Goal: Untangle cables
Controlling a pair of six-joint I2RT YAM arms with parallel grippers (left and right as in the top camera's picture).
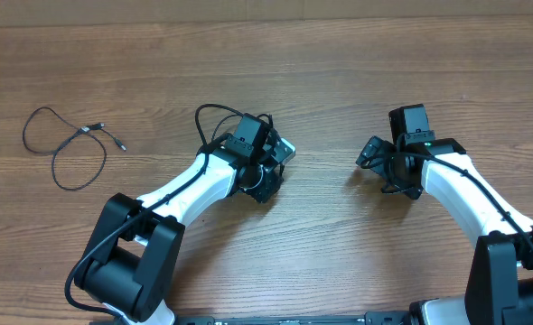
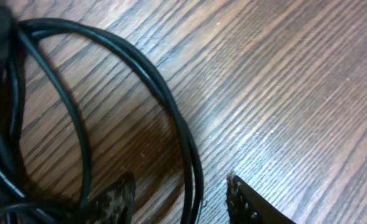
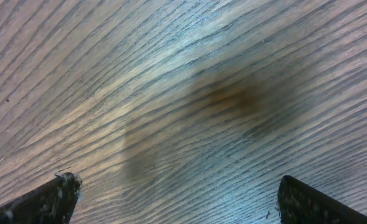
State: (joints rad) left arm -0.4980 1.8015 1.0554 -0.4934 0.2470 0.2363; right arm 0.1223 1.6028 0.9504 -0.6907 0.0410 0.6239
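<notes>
Both claws spread over the wood, the left one astride a cable loop.

We see the left gripper [image 2: 185,202] with its jaws apart, its dark fingertips [image 2: 118,200] low over the wood and black strands of the coiled cable [image 2: 174,118] running between them; we cannot tell if they touch. The right gripper [image 3: 183,205] is spread wide too, over plain grain with a soft dark shadow beneath. Further out, from overhead, the coiled cable lies bunched at the left wrist near mid-table. A second cable [image 1: 63,149] lies in loose loops well apart at the table's left, its plugs [image 1: 99,128] towards the middle. The table [image 1: 339,72] is brown wood, finely grained with pale glare, and it fills every view.
</notes>
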